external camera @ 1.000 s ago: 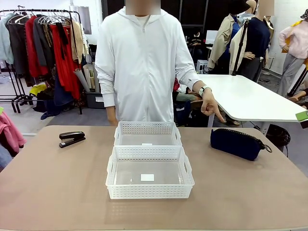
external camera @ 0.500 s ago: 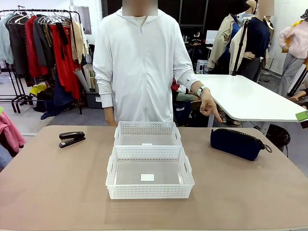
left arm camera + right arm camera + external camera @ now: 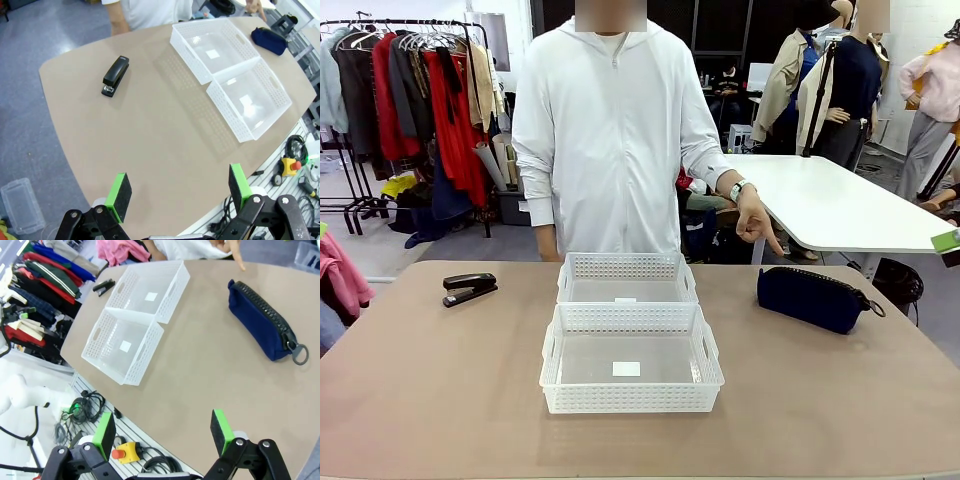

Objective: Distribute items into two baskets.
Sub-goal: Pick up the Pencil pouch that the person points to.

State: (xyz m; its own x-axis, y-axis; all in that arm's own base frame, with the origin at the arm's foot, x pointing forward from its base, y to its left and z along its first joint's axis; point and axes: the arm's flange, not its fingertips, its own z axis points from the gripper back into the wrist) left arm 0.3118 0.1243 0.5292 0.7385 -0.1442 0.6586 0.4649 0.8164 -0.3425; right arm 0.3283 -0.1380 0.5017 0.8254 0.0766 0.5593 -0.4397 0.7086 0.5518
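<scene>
Two white lattice baskets stand end to end at the table's middle, the near basket [image 3: 631, 360] in front of the far basket [image 3: 626, 278], both empty. A black stapler [image 3: 469, 288] lies at the far left of the table. A navy blue pouch [image 3: 815, 297] with a zipper and ring pull lies at the far right. The person's hand [image 3: 756, 221] hangs just above and behind the pouch, forefinger pointing down. My left gripper [image 3: 179, 194] hovers open high over the table's near left side. My right gripper [image 3: 162, 433] hovers open high over the near right edge, the pouch [image 3: 263, 326] ahead of it.
The person in a white jacket stands at the far edge behind the baskets. Cables and a yellow emergency-stop box [image 3: 123, 452] lie below the table's near edge. A clothes rack [image 3: 410, 90] and a white table [image 3: 830, 200] stand beyond.
The person's pointing hand has stayed in about the same place by the pouch. The baskets, stapler and pouch have not moved.
</scene>
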